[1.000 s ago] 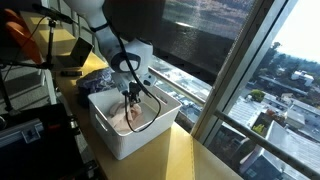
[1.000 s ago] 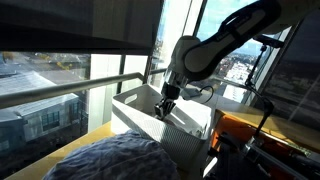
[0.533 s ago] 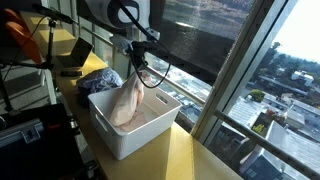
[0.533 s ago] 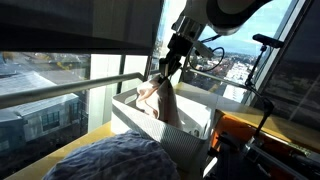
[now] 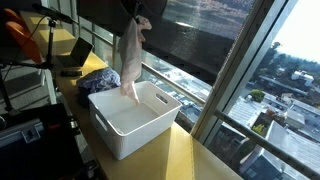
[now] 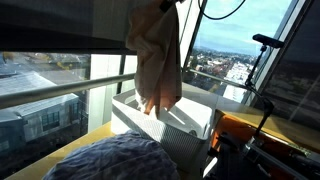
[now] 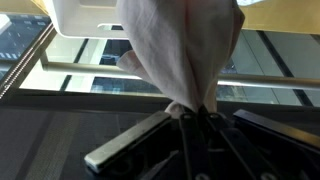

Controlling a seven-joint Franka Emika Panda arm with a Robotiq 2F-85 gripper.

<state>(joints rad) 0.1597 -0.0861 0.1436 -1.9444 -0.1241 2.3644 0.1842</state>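
The tool [image 7: 190, 112] is clamped shut on the top of a beige cloth [image 5: 130, 58]. The cloth hangs high over an open white bin [image 5: 118, 138], with its lower tip just above the opening. The bin stands on a narrow counter [image 5: 192, 158], close to the window on the right. A blue bundle [image 5: 100, 79] lies at the bin's far left.

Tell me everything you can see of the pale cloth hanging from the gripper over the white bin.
The pale pinkish-beige cloth looks like soft, thin fabric. It is bunched at its top, where the gripper is shut on it. From there it hangs straight down in loose folds, wider in the middle and narrowing towards the bottom. Its lower tip dangles over the opening of the white plastic bin. I cannot tell whether it brushes the inside. Nothing else touches it.
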